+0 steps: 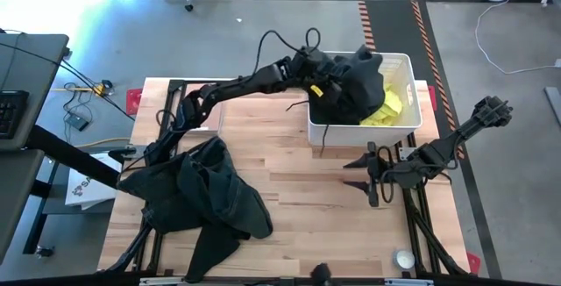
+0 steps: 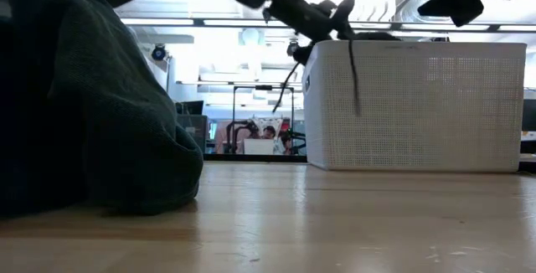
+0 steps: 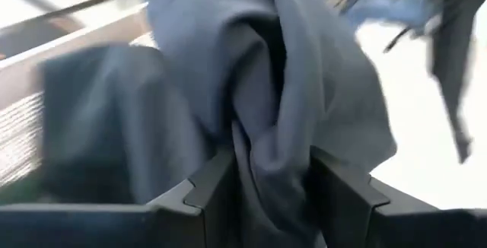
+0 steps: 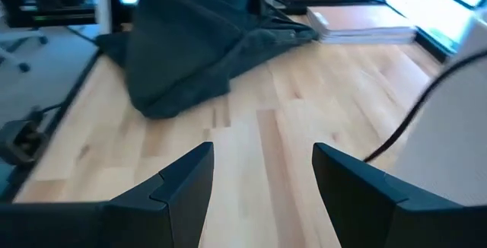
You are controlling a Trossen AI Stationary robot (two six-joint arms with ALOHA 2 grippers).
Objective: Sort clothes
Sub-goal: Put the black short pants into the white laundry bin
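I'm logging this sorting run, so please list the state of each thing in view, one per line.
Left end effector: over the basket, shut on the dark garment.
Dark garment: gripped, bunched, hanging over the basket's inside.
Basket: upright on the table, holding clothes.
Neon yellow garment: lying in the basket, partly covered.
Dark clothes pile: heaped on the table, left side.
Right end effector: open, empty, above bare table.

The table (image 1: 333, 198) is pale wood planks with a smooth, faintly shiny finish. On it the basket (image 2: 419, 105) is white plastic lattice, matt, holding soft black cloth (image 1: 355, 89) and neon yellow cloth (image 1: 392, 106). Beside the basket, the dark heap of clothes (image 1: 206, 194) looks like thick, matt, slightly fuzzy fabric.
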